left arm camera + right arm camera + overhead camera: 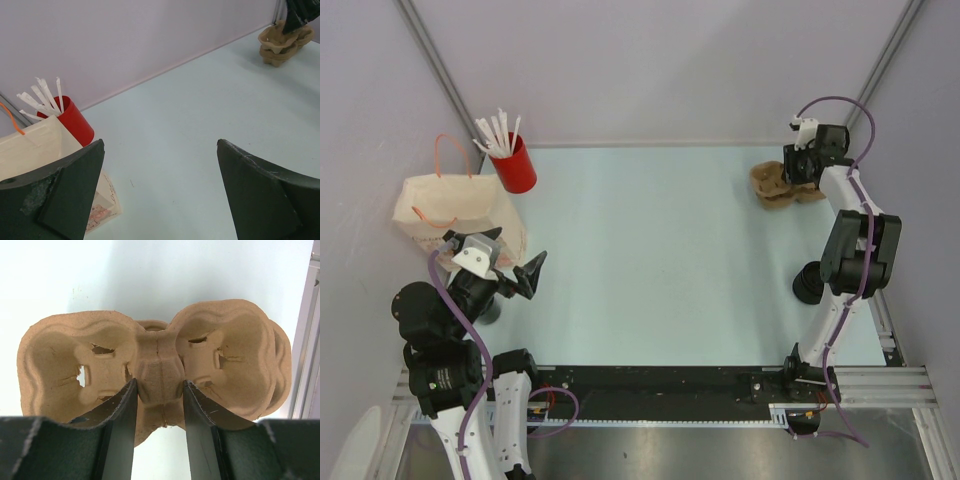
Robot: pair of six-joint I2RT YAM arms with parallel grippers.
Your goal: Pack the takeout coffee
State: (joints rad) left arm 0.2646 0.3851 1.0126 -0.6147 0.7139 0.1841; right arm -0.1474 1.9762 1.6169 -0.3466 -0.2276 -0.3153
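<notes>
1 pale-blue counter [650, 260] carries everything. Cream paper bag [450, 210] with orange handles sits at far left. The left gripper [515, 250] hovers just beside it, jaws wide apart with nothing between them. Brown pulp cup carriers [65, 355], stacked, sit at far right, and the right gripper [159, 385] is clamped on the top carrier's centre ridge. Red cup [515, 165] of white straws [495, 130] stands just behind the bag. Takeout coffee [808, 283], small and dark, stands near right beside the right arm, well apart from bag and carriers.
</notes>
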